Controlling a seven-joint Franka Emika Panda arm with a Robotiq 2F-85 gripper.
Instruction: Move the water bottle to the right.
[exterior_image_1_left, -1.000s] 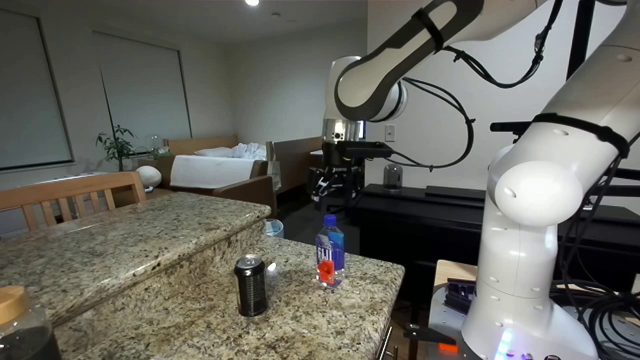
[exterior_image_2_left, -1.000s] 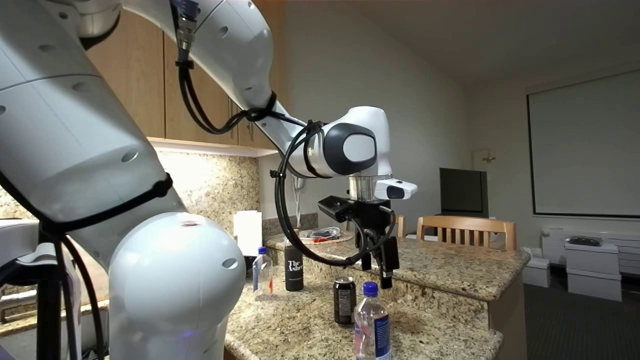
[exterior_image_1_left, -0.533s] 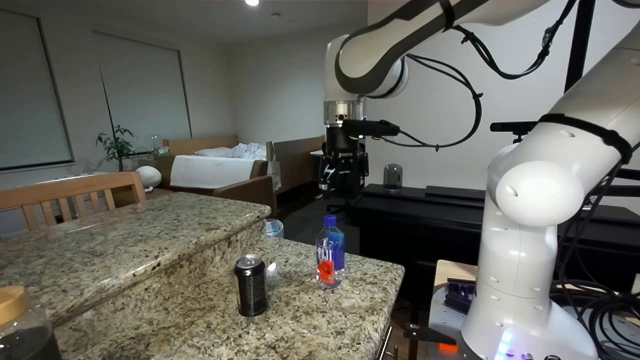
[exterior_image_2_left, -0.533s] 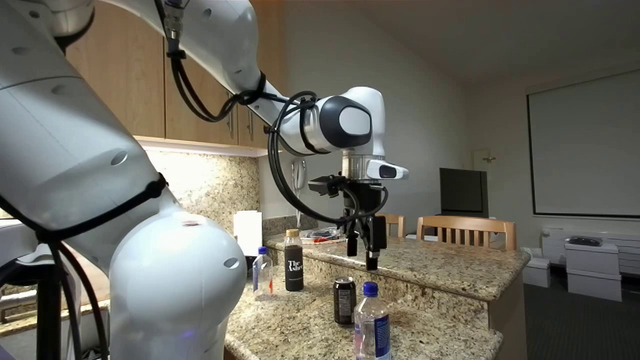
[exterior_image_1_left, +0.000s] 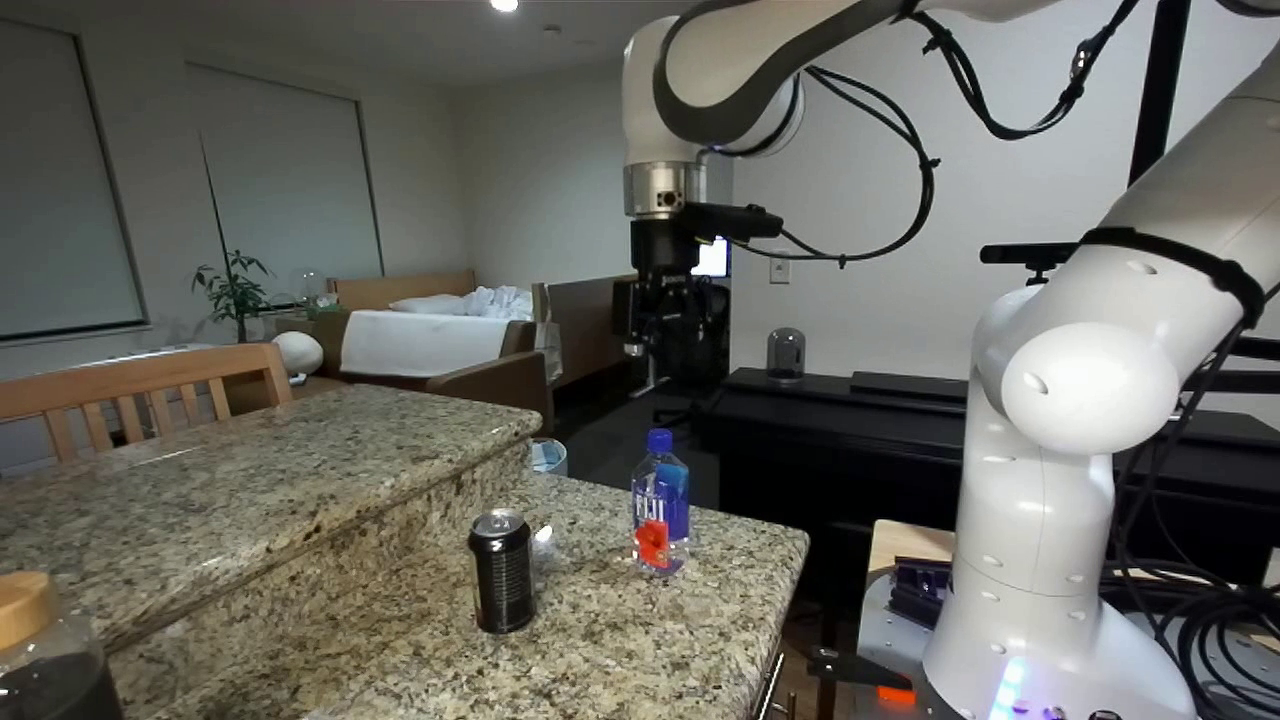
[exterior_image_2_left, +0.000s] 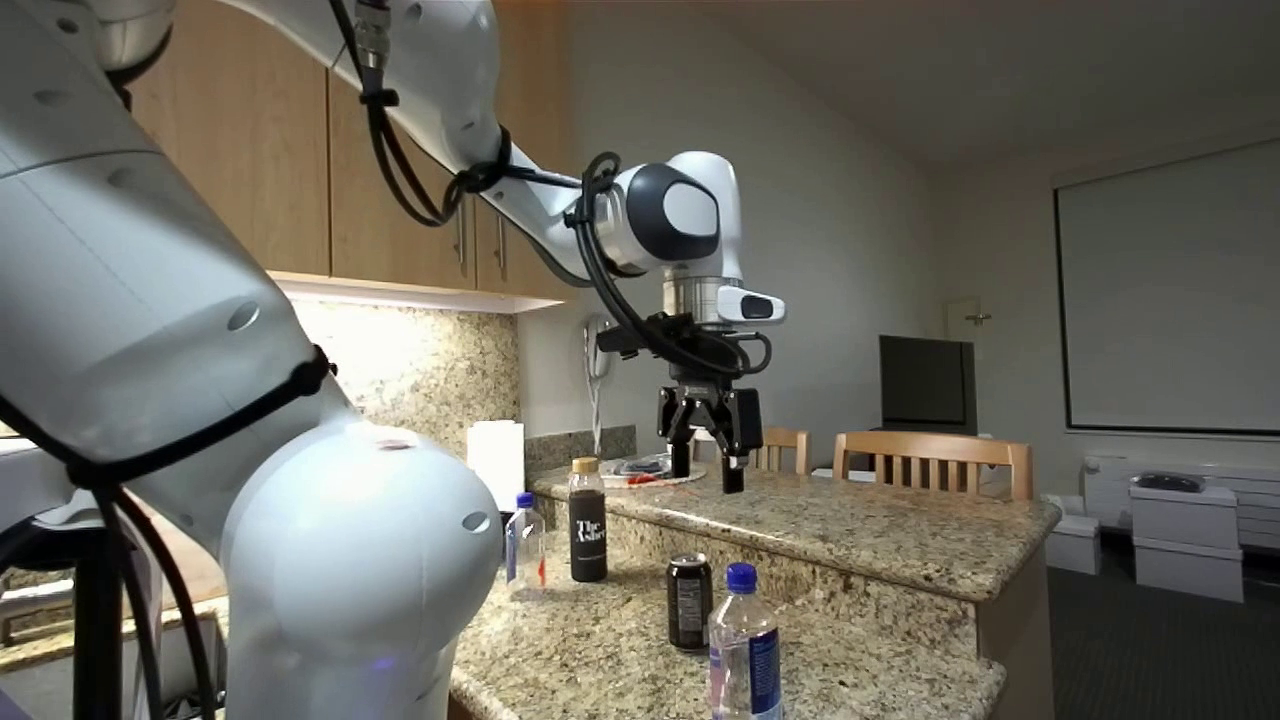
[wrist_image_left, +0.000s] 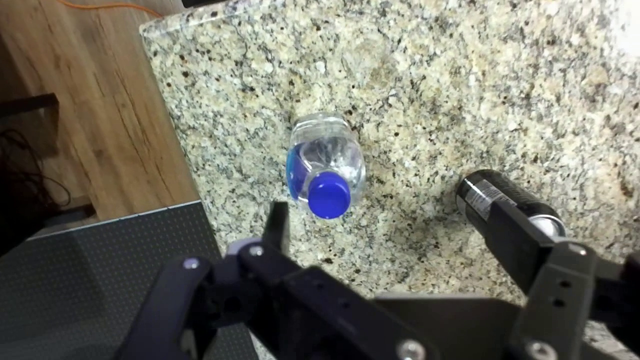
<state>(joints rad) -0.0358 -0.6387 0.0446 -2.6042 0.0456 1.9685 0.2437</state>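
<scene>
Clear plastic bottle — speckled counter

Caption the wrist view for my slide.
Open gripper above a counter, where a blue-capped water bottle and a dark can stand apart.

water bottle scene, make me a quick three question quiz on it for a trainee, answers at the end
1. True or false: the tool is open and grips nothing.
2. What colour cap does the water bottle have: A red, B blue, C white?
3. Fill in: in the wrist view, the dark can appears to the (blank) of the water bottle.

Key: 1 true; 2 B; 3 right.
</scene>
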